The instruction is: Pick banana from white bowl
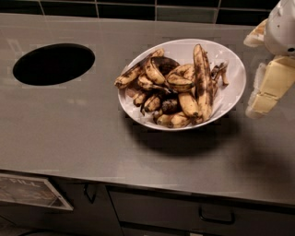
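Sitting on a brushed grey metal surface (pixel 92 133) is the white bowl (pixel 236 62), wide, shallow and glossy, placed a little right of centre. It is heaped with overripe fruit, yellow skins heavily marked with brown and black. The banana (pixel 203 80) lies along the right side of the heap, the longest piece and nearly straight, with a broad dark streak down its length. One end points toward the back rim of the bowl and the other toward the front rim. It rests on the other fruit, with shorter curved spotted bananas (pixel 152 73) piled to its left and a few dark stems just to its right.

The robot's hand (pixel 269 90) hangs at the far right edge of the view, a pale cream shape below a rounded white arm part (pixel 282 27). It is beside the bowl and apart from it, touching neither the rim nor any fruit. The hand is fully open.

A dark round hole (pixel 54 63) is cut into the surface at the left, well apart from the bowl. Dark wall tiles (pixel 138 9) run along the back. Below the front edge are cabinet fronts with a drawer handle (pixel 216 216) and a tilted label plate (pixel 30 191) at the lower left.
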Motion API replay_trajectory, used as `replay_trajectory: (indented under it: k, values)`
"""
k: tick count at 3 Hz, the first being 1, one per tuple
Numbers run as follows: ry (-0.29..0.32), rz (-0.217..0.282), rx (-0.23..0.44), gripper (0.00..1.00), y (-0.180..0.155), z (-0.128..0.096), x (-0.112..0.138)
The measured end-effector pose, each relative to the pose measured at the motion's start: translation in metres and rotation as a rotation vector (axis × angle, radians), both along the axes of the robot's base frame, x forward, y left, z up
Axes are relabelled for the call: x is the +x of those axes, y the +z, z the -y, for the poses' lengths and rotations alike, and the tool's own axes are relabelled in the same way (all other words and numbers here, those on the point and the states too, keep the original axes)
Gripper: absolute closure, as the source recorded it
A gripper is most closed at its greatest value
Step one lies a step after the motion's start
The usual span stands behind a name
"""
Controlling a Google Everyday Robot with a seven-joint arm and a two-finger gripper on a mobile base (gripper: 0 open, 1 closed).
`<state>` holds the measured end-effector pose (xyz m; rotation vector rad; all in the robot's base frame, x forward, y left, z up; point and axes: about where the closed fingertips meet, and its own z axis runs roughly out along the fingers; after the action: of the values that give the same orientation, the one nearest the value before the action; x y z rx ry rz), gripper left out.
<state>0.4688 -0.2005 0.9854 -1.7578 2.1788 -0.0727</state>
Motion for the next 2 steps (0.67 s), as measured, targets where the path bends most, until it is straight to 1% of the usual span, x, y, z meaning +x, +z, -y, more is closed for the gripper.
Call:
replay_trajectory:
  k: [1, 2]
  values:
    - [0.020, -0.005, 0.016, 0.00, -0.003, -0.015, 0.012]
    - [0.043, -0.030, 0.067, 0.00, -0.005, -0.046, 0.030]
